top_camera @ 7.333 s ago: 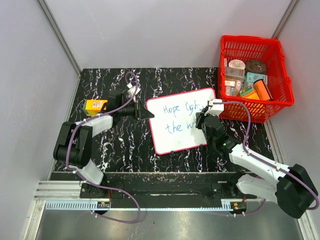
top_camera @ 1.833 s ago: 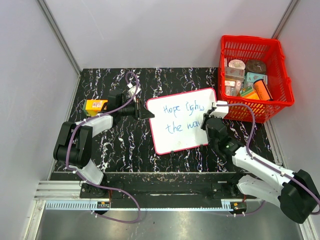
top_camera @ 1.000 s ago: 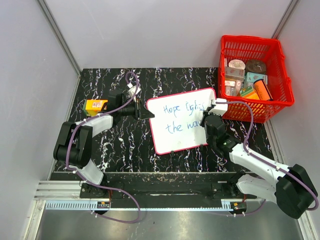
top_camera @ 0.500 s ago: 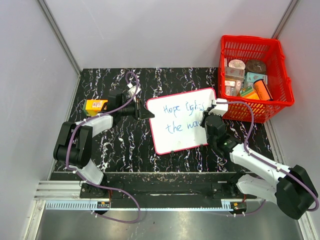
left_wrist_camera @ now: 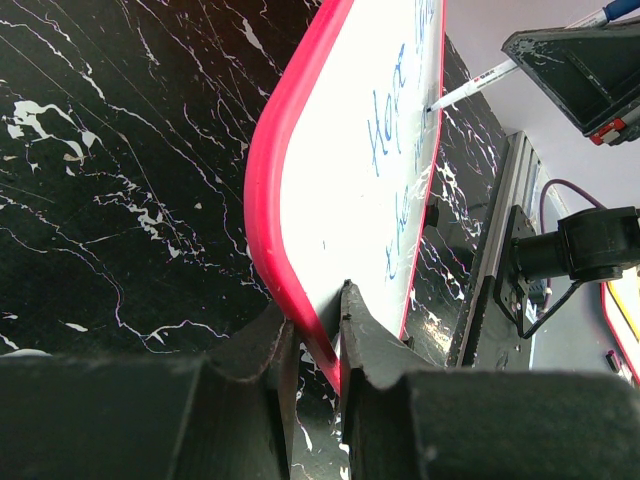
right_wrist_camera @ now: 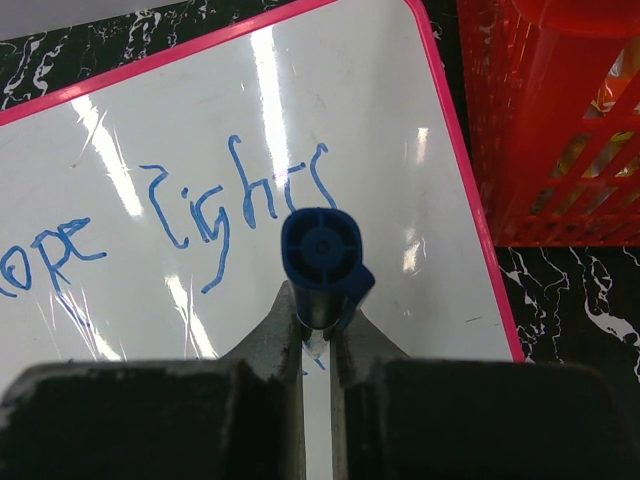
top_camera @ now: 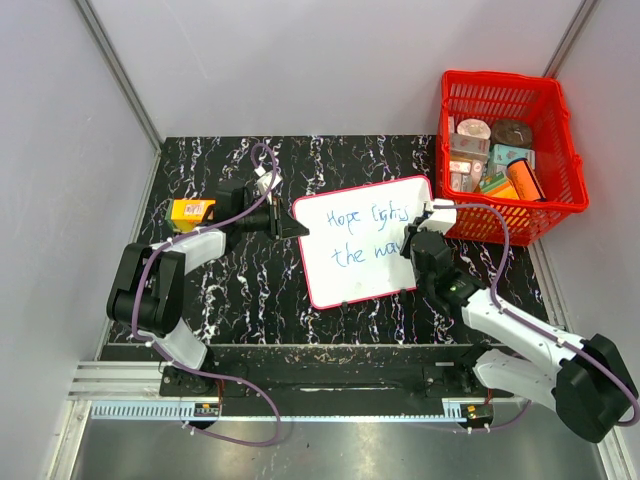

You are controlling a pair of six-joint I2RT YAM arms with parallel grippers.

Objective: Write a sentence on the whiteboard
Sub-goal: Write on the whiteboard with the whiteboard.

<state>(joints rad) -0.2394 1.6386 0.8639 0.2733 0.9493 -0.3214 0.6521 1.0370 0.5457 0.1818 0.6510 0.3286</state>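
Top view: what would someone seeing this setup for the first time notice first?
The bright red basket at the far right corner stands out, as does the pink-framed whiteboard lying in the middle with blue writing on it. The right tool grips a blue marker over the board's right side, while the left tool pinches its left edge.
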